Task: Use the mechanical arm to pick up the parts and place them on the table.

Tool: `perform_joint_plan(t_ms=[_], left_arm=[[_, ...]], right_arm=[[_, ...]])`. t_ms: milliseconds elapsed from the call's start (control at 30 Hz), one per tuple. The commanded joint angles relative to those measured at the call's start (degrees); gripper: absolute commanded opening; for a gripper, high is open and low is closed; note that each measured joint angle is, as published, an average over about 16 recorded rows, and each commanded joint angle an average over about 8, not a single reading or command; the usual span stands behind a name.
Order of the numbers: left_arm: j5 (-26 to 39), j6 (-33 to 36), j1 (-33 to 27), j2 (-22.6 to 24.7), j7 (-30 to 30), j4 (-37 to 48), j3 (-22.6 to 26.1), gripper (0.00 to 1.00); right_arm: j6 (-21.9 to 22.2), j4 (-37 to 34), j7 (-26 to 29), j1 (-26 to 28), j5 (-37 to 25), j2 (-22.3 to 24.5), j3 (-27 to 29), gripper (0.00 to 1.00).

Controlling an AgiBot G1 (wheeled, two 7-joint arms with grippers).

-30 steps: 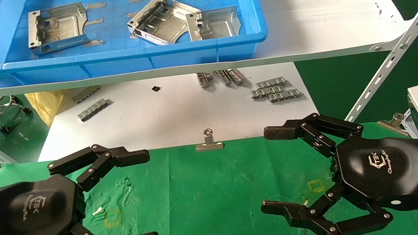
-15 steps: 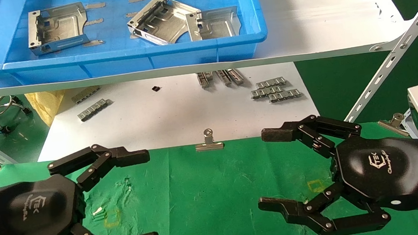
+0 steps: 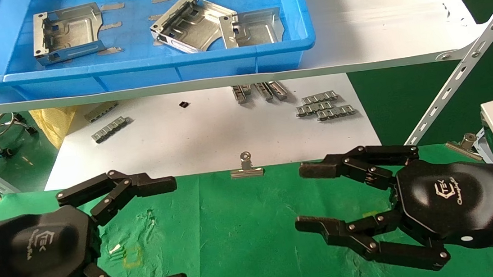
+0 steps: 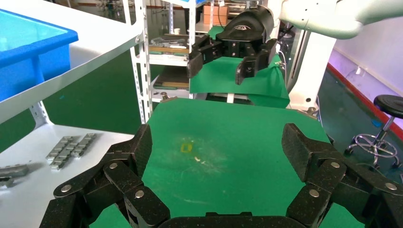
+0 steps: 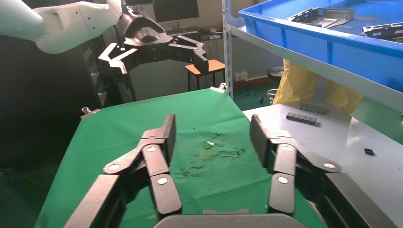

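**Pick not yet begun: both pincers empty above the green surface**

Three parts (image 3: 68,32) lying in the blue bin (image 3: 132,75), on the shelf above and beyond the green surface (image 3: 237,234). Left pincer (image 3: 165,232) hovering over that surface, well short of the bin, fingers spread wide, gripping nothing. Right pincer (image 3: 309,198) partly closed and still closing, likewise empty, opposite. Judged: step in hand is the first reach. Next move calls for lifting the left pincer over the bin's near wall and down onto one part.
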Motion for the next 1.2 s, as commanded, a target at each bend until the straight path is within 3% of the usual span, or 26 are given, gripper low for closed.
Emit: perform_joint_plan(t_ms=[33, 300, 467, 700, 967, 1200], left_arm=[[0.0, 0.0, 0.0, 0.0, 0.0, 0.0, 0.0, 1.0], [-0.12, -0.36, -0.35, 0.0, -0.08, 0.1, -0.21, 1.0], [0.91, -2.45, -4.18, 0.48, -1.47, 1.26, -0.41, 1.0], [8.75, -6.8, -18.17, 5.45, -4.56, 10.14, 2.59, 1.0], [21.6, -10.82, -37.16, 16.24, -5.03, 30.86, 9.21, 1.0], [30.32, -13.94, -47.73, 25.62, -2.44, 48.1, 14.41, 1.0]], right_arm=[[0.0, 0.0, 0.0, 0.0, 0.0, 0.0, 0.0, 0.0], [0.0, 0.0, 0.0, 0.0, 0.0, 0.0, 0.0, 0.0], [0.0, 0.0, 0.0, 0.0, 0.0, 0.0, 0.0, 0.0], [0.0, 0.0, 0.0, 0.0, 0.0, 0.0, 0.0, 0.0], [0.0, 0.0, 0.0, 0.0, 0.0, 0.0, 0.0, 0.0], [0.0, 0.0, 0.0, 0.0, 0.0, 0.0, 0.0, 0.0]])
